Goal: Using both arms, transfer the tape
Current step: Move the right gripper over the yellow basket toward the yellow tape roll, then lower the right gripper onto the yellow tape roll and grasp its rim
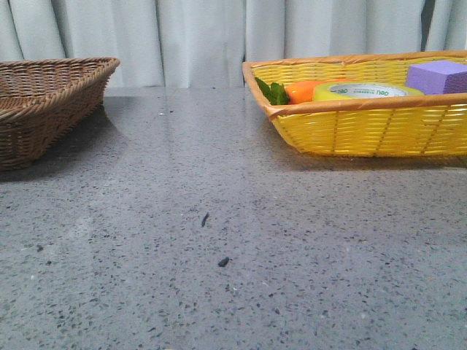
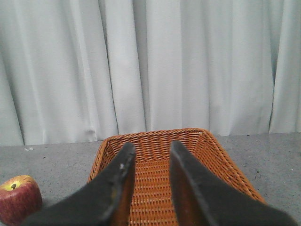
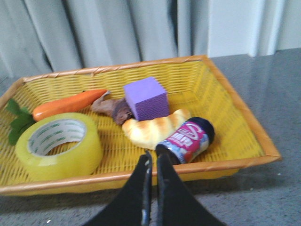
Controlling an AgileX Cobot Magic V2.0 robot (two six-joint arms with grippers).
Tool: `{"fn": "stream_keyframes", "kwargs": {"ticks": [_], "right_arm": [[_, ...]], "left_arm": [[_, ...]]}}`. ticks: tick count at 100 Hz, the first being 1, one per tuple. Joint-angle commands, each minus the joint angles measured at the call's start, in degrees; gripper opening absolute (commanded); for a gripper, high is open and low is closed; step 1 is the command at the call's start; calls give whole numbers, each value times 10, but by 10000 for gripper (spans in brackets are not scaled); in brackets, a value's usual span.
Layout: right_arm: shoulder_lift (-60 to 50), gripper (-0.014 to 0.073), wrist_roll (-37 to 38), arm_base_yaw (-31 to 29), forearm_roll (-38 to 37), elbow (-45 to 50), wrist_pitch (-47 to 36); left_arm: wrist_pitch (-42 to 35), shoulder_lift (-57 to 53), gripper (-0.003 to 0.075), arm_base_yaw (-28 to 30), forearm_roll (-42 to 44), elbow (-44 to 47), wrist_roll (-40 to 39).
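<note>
The roll of yellow packing tape lies flat on its side in the yellow wicker basket, tucked into the corner nearest the carrot and its green leaves. Lying that way, its white core with green lettering faces upward, which leaves the open ring reachable from above. Sharing the basket are a purple block, a croissant, a small dark jar with a pink label tipped on its side, and a brownish lump I cannot identify. These sit well apart from the tape, so only the carrot and its leaves crowd it.

The right tool hangs just outside the basket's near rim, fingers nearly pressed together with only a sliver between them, holding nothing. It is aimed toward the jar and croissant, not the tape, so I judge it must swing across toward the carrot side and spread before it can take the roll.

The left tool hovers over the brown wicker basket, fingers parted and empty, as if waiting at the receiving end. A red apple rests on the tabletop beside that basket. In the front view the two baskets stand well apart across the grey speckled surface, which is probably why both arms are needed.
</note>
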Motion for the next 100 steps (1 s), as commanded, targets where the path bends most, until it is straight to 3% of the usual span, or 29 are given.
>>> {"fn": "stream_keyframes", "kwargs": {"ticks": [1, 14, 33, 40, 63, 100], "right_arm": [[47, -66, -3, 23, 1, -49, -5], [124, -5, -4, 76, -14, -104, 54], [241, 365, -4, 150, -20, -203, 103], [291, 439, -4, 171, -25, -250, 136], [453, 437, -4, 206, -25, -402, 248], [649, 437, -4, 234, -36, -553, 312]], "left_arm": [[-52, 8, 291, 2, -2, -18, -2], [-59, 8, 291, 2, -2, -18, -2], [-59, 8, 291, 2, -2, -18, -2], [-59, 8, 291, 2, -2, -18, -2], [-60, 8, 291, 2, -2, -18, -2], [-60, 8, 291, 2, -2, -18, -2]]}}
